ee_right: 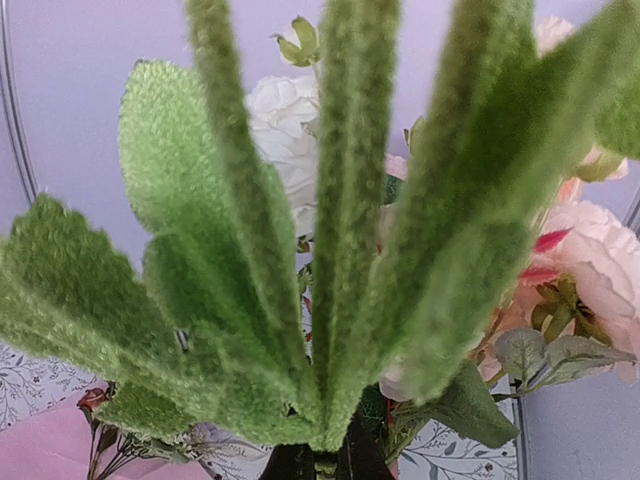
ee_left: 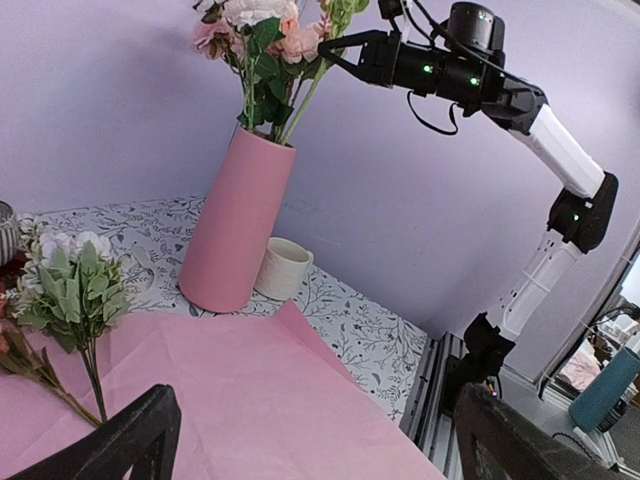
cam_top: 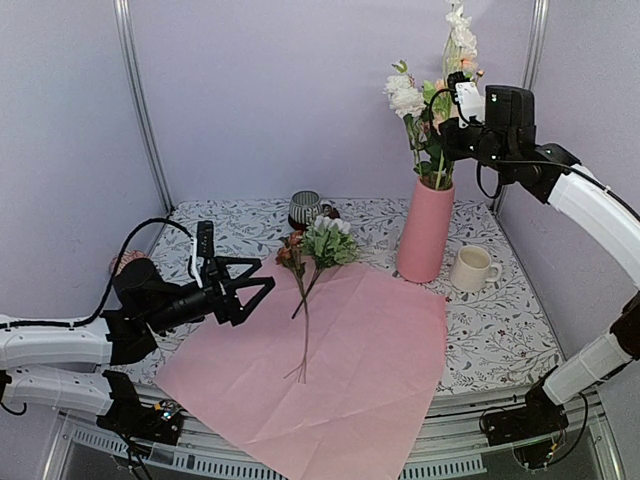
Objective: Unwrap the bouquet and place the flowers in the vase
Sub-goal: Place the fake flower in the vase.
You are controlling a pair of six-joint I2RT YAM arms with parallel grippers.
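Our right gripper pinches a tall green flower stem with white blooms above the tall pink vase. Our left gripper is spread wide over the flat pink paper sheet, where two small flower bunches lie.

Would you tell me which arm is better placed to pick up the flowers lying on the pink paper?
Left. The left gripper hovers open right beside those flowers on the paper, whereas the right gripper is up above the vase, shut on a leafy stem.
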